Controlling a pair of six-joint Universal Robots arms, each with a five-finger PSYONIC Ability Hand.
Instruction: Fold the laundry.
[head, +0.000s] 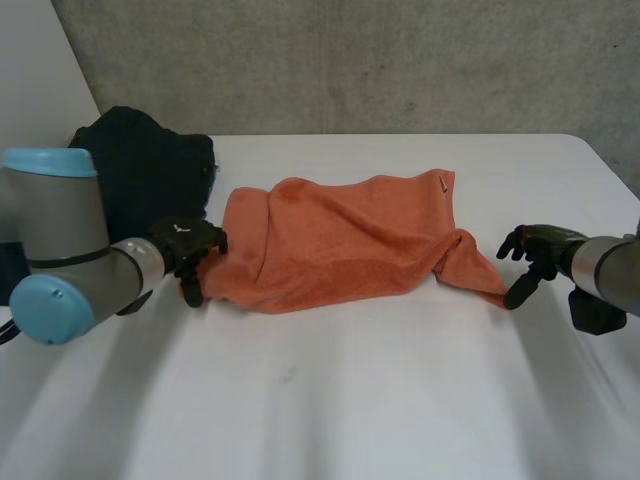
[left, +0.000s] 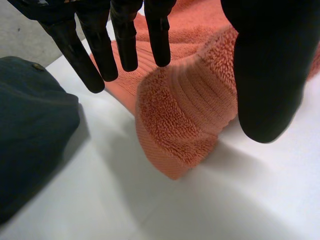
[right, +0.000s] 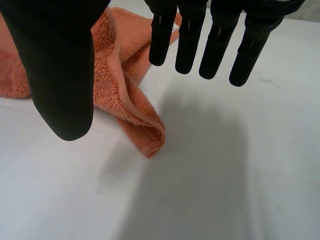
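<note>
White table, concrete wall behind; orange towel at ctr

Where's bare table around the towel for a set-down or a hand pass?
Widest free patch: the near half of the white table, between both arms, in front of the orange terry towel. Also free: the far right corner, beyond the right hand. Crowded: the far left, where the dark cloth pile sits close to the towel and the left hand.

Left hand and right hand low, fingers straight, thumbs wide apart.
</note>
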